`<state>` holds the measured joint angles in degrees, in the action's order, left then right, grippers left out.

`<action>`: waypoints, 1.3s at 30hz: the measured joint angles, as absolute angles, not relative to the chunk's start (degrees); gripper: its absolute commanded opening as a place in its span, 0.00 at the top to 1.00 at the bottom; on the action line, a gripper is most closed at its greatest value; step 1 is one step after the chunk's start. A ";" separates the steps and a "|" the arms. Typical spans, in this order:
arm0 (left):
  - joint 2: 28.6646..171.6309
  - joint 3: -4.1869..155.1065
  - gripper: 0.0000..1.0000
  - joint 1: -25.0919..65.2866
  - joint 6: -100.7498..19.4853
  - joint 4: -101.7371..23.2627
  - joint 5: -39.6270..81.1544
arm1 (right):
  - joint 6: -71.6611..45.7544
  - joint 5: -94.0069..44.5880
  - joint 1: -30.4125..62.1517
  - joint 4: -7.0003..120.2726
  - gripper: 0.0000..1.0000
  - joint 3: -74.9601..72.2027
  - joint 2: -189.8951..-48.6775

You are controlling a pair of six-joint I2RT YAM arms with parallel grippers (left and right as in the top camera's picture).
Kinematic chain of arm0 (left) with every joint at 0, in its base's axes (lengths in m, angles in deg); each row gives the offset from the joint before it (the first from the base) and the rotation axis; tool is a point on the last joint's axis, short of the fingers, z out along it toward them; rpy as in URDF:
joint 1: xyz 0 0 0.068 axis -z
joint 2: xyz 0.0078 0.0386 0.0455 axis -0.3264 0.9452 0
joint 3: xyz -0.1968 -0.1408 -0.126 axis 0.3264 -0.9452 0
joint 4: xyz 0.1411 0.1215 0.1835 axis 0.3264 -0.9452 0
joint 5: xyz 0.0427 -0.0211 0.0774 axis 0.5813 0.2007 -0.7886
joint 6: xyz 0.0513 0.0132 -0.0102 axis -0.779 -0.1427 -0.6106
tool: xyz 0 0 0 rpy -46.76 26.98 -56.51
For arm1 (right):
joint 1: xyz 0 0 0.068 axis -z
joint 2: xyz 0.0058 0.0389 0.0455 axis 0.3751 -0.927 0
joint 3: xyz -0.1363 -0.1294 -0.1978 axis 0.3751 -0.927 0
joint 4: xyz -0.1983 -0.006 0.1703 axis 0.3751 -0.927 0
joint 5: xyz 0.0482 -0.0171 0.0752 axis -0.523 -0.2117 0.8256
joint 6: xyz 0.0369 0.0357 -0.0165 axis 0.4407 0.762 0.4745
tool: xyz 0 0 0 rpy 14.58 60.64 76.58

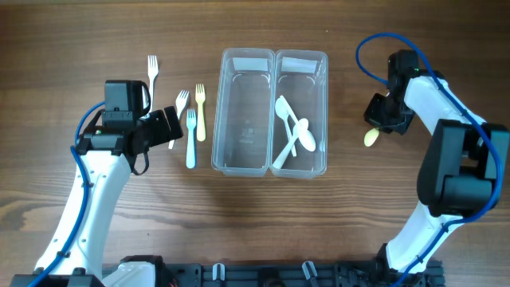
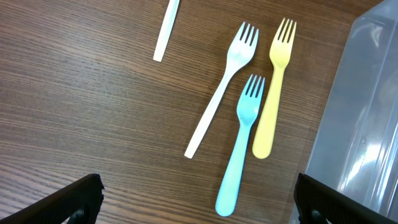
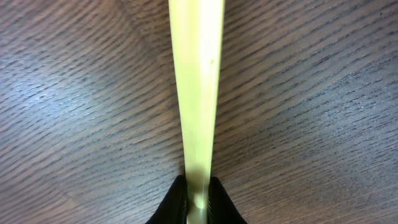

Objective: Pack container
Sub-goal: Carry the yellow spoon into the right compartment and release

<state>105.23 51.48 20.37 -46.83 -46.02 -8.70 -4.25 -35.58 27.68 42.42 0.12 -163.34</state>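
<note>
wood-grain table (image 1: 319,223) bears forks (image 2: 239,149), clear container (image 1: 269,112); right hand (image 3: 198,186) pinches yellow spoon (image 3: 196,93).

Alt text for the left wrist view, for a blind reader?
A white fork, a blue fork and a yellow fork lie side by side on the wooden table. A clear container edges in at right; the open left tool frames the bottom corners.

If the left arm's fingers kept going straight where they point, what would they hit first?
Probably the blue fork: its handle end lies nearest, between the left gripper's open fingers; the white fork's handle sits just beyond. Depth is unclear, so the table might come first.
</note>
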 measured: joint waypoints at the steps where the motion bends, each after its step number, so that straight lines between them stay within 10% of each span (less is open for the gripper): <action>1: 105.23 51.48 0.00 20.37 -46.83 -46.02 -8.70 | -4.60 -35.54 27.68 42.46 0.95 0.12 -163.23; 23: 105.23 51.48 0.00 20.37 -46.83 -46.02 -8.70 | -13.37 -23.21 26.18 45.50 0.96 -0.41 -144.30; 39: 105.23 51.48 0.00 20.37 -46.83 -46.02 -8.70 | -9.59 -23.56 -1.04 48.41 0.96 -0.71 -140.43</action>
<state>105.23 51.48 20.37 -46.83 -46.02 -8.70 -9.59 -23.56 -1.04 48.41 -0.71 -140.43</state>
